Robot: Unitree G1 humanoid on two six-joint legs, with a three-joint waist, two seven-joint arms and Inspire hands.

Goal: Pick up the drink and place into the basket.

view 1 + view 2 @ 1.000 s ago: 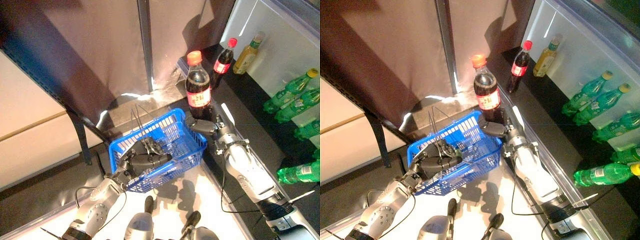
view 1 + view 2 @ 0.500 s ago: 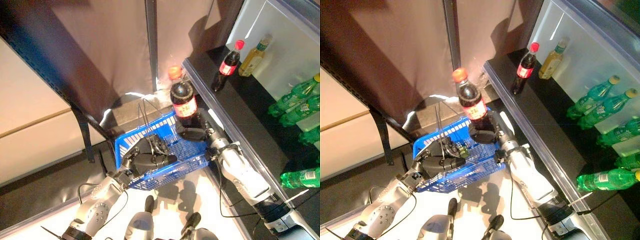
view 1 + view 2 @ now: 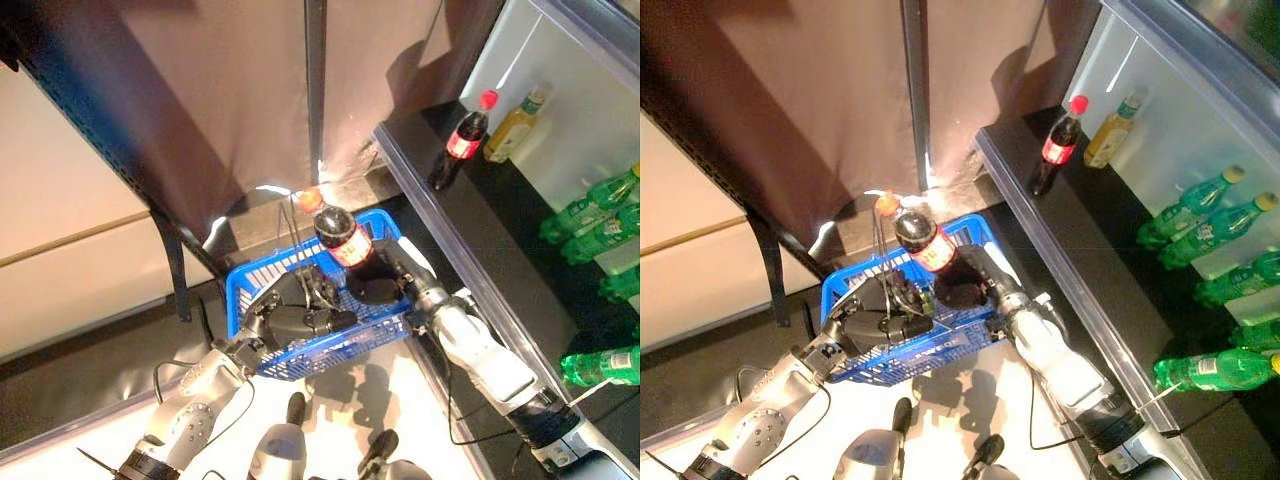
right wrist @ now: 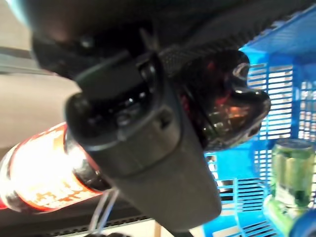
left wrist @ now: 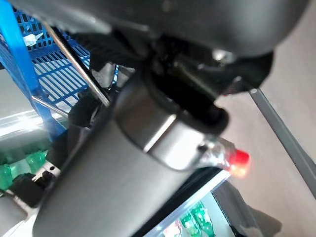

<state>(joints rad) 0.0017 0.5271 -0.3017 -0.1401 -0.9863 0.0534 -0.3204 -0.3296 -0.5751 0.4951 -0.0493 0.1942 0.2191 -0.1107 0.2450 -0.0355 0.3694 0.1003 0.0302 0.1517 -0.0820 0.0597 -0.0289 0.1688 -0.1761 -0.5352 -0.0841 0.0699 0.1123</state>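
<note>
The right hand (image 3: 378, 287) has its fingers wrapped round the base of the cola bottle (image 3: 337, 233), which tilts with its orange cap toward the left, over the blue basket (image 3: 385, 325). The left hand (image 3: 290, 320) is closed on what looks like the basket's wire handle (image 3: 291, 222), though its fingers are hard to make out. A green can (image 4: 290, 173) already lies inside the basket.

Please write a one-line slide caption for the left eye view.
Right robot hand lowers a tilted cola bottle into the blue basket, whose handle the left robot hand holds.
</note>
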